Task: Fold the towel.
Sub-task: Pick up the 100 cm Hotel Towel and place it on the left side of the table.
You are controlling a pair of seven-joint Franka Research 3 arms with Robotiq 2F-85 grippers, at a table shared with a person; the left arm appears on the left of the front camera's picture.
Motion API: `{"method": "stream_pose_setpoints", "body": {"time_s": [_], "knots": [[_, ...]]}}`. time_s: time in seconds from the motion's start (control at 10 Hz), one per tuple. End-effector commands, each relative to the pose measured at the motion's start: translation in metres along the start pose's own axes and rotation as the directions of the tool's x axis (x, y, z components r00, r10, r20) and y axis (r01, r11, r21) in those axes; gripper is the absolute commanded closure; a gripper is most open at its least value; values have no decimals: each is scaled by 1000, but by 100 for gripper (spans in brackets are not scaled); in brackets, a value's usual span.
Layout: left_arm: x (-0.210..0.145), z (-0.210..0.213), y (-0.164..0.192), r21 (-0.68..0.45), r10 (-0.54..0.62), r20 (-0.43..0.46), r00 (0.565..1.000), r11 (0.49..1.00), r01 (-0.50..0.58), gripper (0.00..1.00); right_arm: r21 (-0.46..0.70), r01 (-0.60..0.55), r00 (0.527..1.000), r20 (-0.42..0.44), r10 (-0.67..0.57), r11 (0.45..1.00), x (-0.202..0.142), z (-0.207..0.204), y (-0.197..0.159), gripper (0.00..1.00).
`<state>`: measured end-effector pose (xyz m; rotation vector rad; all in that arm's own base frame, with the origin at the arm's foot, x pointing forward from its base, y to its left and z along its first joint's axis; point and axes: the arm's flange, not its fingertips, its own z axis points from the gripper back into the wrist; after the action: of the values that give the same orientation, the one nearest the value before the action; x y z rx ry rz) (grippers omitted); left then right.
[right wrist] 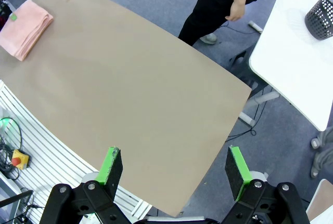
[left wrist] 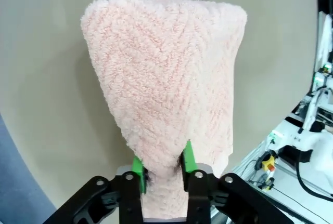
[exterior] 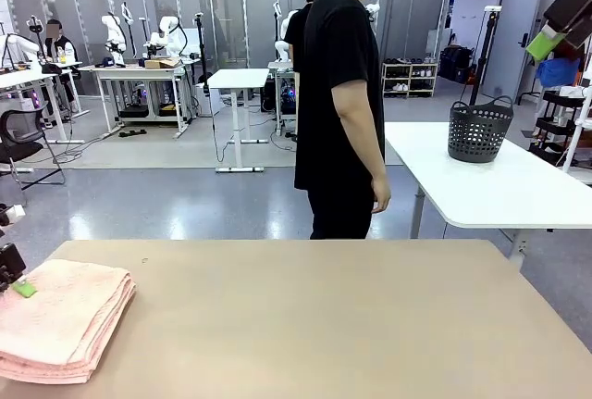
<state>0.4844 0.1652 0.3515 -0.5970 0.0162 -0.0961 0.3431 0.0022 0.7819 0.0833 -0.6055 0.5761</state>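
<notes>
The towel (exterior: pixel 60 320) lies folded in a thick stack at the near left corner of the tan table (exterior: pixel 351 325). The left gripper (left wrist: pixel 162 169) sits at the stack's left edge; its green pads (left wrist: pixel 137 168) flank a bunched fold of cloth, set a little apart, and whether they pinch that fold cannot be told. In the front view one green pad rests on the stack's left edge. The fabric is salmon-pink looped terry with a herringbone weave; the stack has rounded corners and layered edges. The right gripper (right wrist: pixel 174 168) hangs high over the bare tabletop, jaws spread wide, holding nothing. No legible writing appears.
</notes>
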Motion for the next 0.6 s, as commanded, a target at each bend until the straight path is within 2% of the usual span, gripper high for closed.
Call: {"method": "stream_pose_setpoints", "body": {"time_s": [0.0, 0.1, 0.2, 0.4, 0.5], "knots": [[6, 10, -3, 41, 10, 5, 1000, 999, -11, 22, -2, -12, 1000, -4, 12, 1000, 0, 0, -2, 0], [6, 11, -4, 43, 13, 0, 1000, 999, -13, 1, -2, -12, 1000, -4, 12, 1000, 0, 0, -2, 0], [6, 13, -5, 89, 49, 18, 999, 995, -51, 0, -2, -12, 1000, -4, 12, 1000, 0, 0, -2, 0], [0, 21, -17, 152, 54, 25, 998, 987, -57, 0, -2, -12, 1000, -4, 12, 1000, 0, 0, -2, 0], [-5, 25, -28, 158, 58, 25, 998, 985, -62, 5, -2, -12, 1000, -4, 12, 1000, 0, 0, -2, 0]]}}
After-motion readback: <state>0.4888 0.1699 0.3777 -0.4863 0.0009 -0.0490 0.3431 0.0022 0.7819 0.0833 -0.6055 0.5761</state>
